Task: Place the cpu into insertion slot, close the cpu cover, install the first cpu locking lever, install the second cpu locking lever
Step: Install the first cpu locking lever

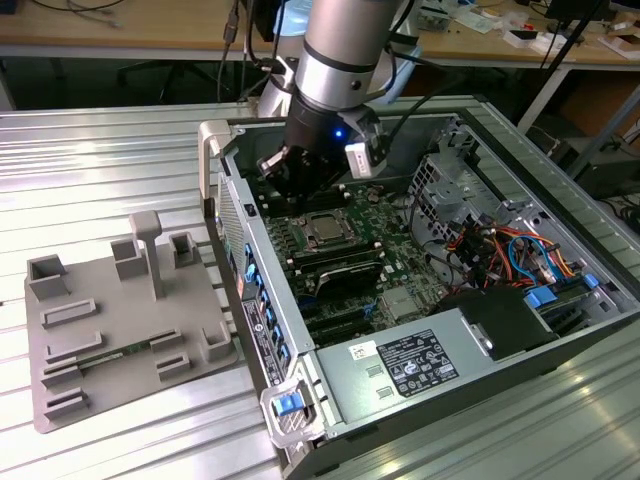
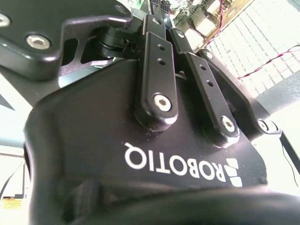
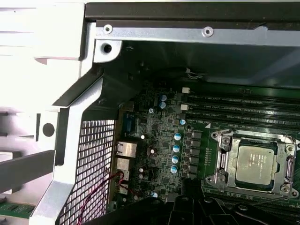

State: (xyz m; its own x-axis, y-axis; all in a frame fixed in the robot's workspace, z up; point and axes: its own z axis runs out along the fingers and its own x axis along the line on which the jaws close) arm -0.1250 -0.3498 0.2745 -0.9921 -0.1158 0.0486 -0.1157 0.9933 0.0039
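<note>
The cpu (image 3: pixel 255 164) is a silver-grey square chip lying flat on the green motherboard, also seen in the exterior view as the cpu (image 1: pixel 322 228). The cpu cover (image 3: pixel 224 157), a silver frame, lies down flat around it. The insertion slot is hidden beneath both. I cannot make out the locking levers clearly. My gripper (image 1: pixel 298 185) hangs inside the open computer case, just above and beyond the chip, touching neither chip nor cover. In the second wrist view the gripper's black body (image 2: pixel 140 154) shows close up.
Long black memory slots (image 3: pixel 243 110) run beside the socket. The case's metal wall (image 3: pixel 187 33) and perforated rear panel (image 3: pixel 93 164) hem in this corner. A drive cage with coloured cables (image 1: pixel 500 240) and a power supply (image 1: pixel 420 365) fill the exterior view's right. A grey fixture plate (image 1: pixel 120 320) lies outside, left.
</note>
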